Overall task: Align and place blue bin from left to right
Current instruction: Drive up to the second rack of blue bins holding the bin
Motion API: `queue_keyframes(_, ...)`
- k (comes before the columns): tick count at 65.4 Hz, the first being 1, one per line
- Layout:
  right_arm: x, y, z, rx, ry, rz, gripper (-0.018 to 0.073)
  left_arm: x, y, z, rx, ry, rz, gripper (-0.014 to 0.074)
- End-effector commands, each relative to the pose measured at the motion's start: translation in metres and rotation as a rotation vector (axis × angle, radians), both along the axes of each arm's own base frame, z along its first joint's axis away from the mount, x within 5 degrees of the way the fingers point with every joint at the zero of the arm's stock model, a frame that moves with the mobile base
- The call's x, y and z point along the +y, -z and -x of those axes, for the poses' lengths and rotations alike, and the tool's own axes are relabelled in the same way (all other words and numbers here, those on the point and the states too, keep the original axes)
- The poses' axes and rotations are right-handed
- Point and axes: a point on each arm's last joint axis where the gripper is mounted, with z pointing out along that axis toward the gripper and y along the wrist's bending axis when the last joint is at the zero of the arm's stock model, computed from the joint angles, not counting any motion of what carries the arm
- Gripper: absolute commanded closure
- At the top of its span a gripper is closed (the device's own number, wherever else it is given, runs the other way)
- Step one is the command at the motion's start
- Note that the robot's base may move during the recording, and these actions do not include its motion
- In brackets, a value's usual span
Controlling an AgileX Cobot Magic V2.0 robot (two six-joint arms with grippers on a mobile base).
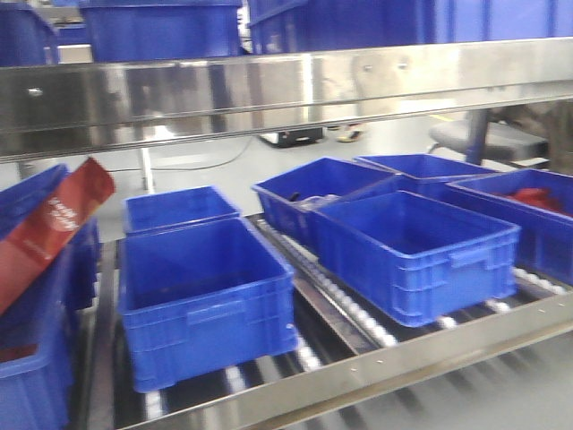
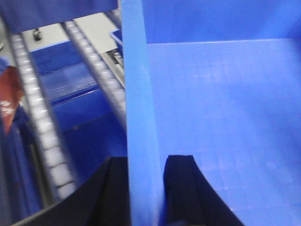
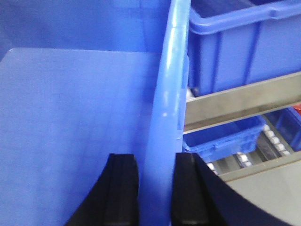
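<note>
The blue bin (image 2: 225, 113) fills both wrist views: bright blue, with a faint grid on its floor. In the left wrist view my left gripper (image 2: 146, 160) is shut on the bin's left wall (image 2: 138, 94), one black finger (image 2: 115, 188) outside and the other inside. In the right wrist view my right gripper (image 3: 154, 157) is shut on the bin's right wall (image 3: 164, 103), with the bin's inside to the left of it. Neither the grippers nor the held bin show in the front view.
A roller shelf (image 1: 358, 313) holds several blue bins, the nearest being one at front left (image 1: 206, 305) and one at front middle (image 1: 416, 255). A red package (image 1: 49, 228) leans at the left. A steel upper shelf (image 1: 286, 90) carries more bins.
</note>
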Motion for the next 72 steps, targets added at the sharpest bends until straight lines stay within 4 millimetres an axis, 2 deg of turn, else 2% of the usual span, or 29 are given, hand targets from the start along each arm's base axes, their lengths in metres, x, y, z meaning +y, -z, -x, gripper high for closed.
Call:
queue_keyframes(1, -0.0005, -0.0188, 0.0073, -0.124, -0.025, 0.007, 0.0638, 0.0033, -0.0235, 0.0047, -0.160, 0.016, 0.016, 0.0604)
queue_keyframes(72, -0.0005, -0.0188, 0.0073, -0.124, -0.025, 0.007, 0.0638, 0.0033, -0.0235, 0.0047, -0.160, 0.016, 0.016, 0.0604)
